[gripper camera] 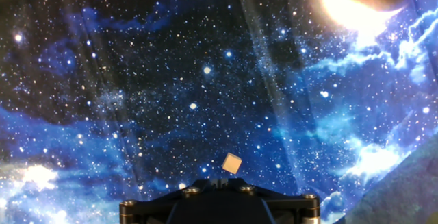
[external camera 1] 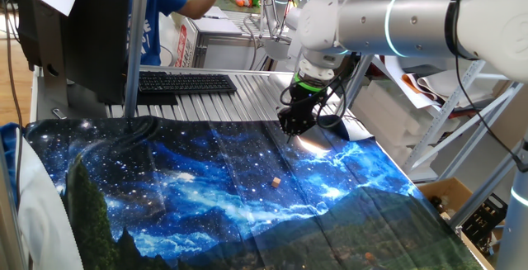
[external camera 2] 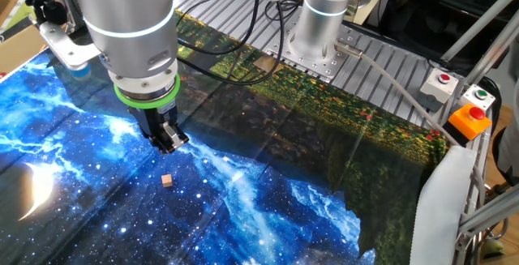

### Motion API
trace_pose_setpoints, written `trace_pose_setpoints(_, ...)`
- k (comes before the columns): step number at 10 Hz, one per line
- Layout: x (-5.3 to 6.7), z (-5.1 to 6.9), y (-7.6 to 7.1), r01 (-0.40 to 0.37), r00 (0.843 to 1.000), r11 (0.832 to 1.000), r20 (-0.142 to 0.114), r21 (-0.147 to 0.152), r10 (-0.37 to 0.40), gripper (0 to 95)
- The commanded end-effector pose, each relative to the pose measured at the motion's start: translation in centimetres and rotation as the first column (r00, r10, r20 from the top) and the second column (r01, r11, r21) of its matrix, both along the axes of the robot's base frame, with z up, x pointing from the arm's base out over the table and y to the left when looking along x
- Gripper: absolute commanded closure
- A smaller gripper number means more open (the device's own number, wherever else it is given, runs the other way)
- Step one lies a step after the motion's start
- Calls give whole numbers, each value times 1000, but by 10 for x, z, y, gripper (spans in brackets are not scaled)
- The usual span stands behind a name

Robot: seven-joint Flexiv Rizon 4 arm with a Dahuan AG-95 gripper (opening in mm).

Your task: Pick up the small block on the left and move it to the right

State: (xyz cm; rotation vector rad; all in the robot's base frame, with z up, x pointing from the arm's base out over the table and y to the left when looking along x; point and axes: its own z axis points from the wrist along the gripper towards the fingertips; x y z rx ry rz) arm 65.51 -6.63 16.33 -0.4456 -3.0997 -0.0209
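Note:
The small block is a tiny tan cube lying on the starry blue cloth, seen in one fixed view [external camera 1: 275,182], the other fixed view [external camera 2: 167,181] and the hand view [gripper camera: 232,163]. My gripper [external camera 1: 294,128] hangs above the cloth, a short way up and behind the block, not touching it. In the other fixed view the gripper [external camera 2: 168,141] has its dark fingers pressed together with nothing between them. In the hand view the gripper [gripper camera: 219,181] shows only as a broad dark bracket at the bottom edge, with the block just beyond it.
A black keyboard [external camera 1: 186,82] lies on the ribbed metal table behind the cloth. A monitor stand [external camera 1: 132,47] rises at the back left. The arm's base [external camera 2: 316,38] and button boxes [external camera 2: 470,117] stand at the cloth's far side.

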Motion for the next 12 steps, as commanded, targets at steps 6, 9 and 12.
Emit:
trace_pose_setpoints(6,-1,-3,1,19,1000,1000,2,-9,-19,950)
trace_pose_setpoints(9,-2,-17,-1,22,1000,1000,10,-21,-22,950)
trace_pose_setpoints(12,-2,-38,-8,21,1000,1000,19,-7,-21,950)
